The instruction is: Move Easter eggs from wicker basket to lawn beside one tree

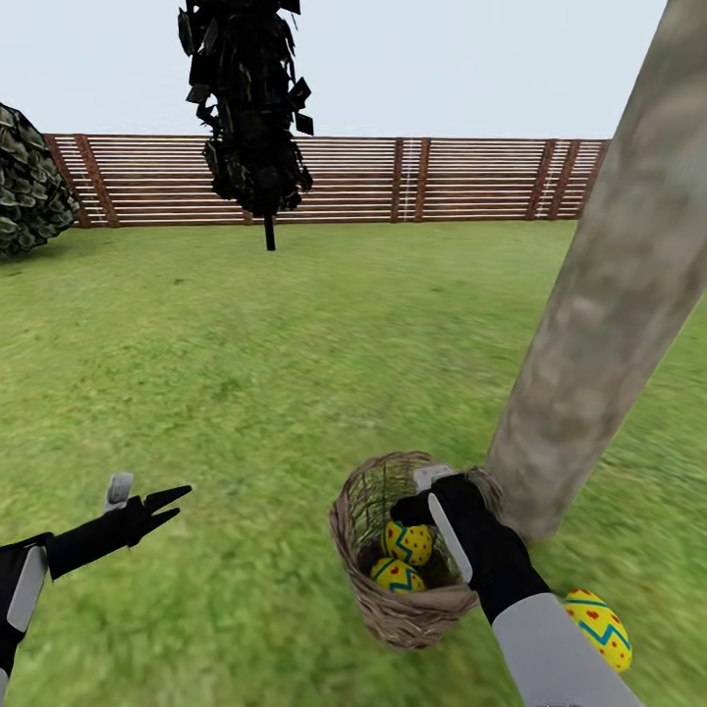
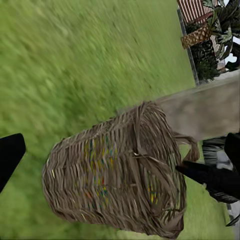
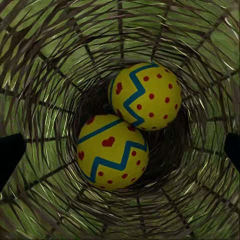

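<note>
The wicker basket (image 1: pixel 391 615) stands on the lawn (image 1: pixel 245 373) at the foot of the pale mottled tree (image 1: pixel 609 295). Two yellow Easter eggs (image 1: pixel 408 542) (image 1: pixel 396 575) lie inside it. In the right wrist view both eggs (image 3: pixel 146 96) (image 3: pixel 112 152) rest on the basket's (image 3: pixel 50 60) bottom. My right gripper (image 1: pixel 414 511) reaches into the basket mouth, open, its fingertips (image 3: pixel 10 155) wide of the eggs and touching neither. A third egg (image 1: pixel 599 628) lies on the grass by the trunk. My left gripper (image 1: pixel 165 503) hovers open and empty, left of the basket (image 2: pixel 115 175).
A dark thin-trunked tree (image 1: pixel 250 108) stands mid-lawn before the slat fence (image 1: pixel 442 182). A leafy shrub (image 1: pixel 29 182) sits at far left. A short palm (image 2: pixel 205 35) shows beyond the trunk (image 2: pixel 205 112) in the left wrist view. Open grass stretches left and ahead.
</note>
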`<state>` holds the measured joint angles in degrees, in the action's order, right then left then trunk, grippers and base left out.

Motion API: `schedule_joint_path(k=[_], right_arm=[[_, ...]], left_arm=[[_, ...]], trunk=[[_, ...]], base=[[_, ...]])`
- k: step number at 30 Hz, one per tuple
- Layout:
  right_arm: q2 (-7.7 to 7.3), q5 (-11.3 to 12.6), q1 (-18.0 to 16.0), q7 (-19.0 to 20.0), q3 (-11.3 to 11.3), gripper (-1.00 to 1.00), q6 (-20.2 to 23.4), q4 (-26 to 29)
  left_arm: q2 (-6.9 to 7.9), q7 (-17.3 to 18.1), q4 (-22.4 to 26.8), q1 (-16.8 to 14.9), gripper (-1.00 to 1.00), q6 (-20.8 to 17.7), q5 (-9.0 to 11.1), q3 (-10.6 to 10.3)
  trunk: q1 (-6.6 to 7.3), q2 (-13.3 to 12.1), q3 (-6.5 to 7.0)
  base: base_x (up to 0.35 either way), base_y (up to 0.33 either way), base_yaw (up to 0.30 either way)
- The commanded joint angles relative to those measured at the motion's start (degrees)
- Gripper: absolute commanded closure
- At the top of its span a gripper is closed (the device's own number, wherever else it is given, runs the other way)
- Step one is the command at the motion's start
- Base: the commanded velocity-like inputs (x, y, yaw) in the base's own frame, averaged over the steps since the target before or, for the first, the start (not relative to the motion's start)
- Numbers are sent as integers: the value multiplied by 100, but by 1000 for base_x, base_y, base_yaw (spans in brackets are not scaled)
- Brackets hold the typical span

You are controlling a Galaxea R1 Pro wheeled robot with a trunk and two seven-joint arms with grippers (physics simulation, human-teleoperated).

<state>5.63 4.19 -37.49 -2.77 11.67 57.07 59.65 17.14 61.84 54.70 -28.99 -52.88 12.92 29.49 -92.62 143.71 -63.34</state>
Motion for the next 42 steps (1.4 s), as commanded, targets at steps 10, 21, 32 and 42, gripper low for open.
schedule_joint_path(k=[10,21,32,42], right_arm=[[17,24,-128,-22,10,-100,-24,-948],[41,28,-925,-8,19,-100,-28,-1766],[308,-16,-1566,598,306,-100,-229,-3032],[266,-8,-1568,795,860,-100,-366,-2978]], left_arm=[[0,12,-3,-2,-100,-20,9,4],[-12,12,-12,-2,-100,-12,0,-4],[-18,-5,-17,-3,-100,-11,-9,-4],[-9,-5,-16,-2,-100,-11,-9,-3]], trunk=[[-1,2,-5],[-24,14,-205],[-52,29,-448],[-78,42,-670]], base=[[25,21,0],[0,0,0],[0,0,0],[0,0,0]])
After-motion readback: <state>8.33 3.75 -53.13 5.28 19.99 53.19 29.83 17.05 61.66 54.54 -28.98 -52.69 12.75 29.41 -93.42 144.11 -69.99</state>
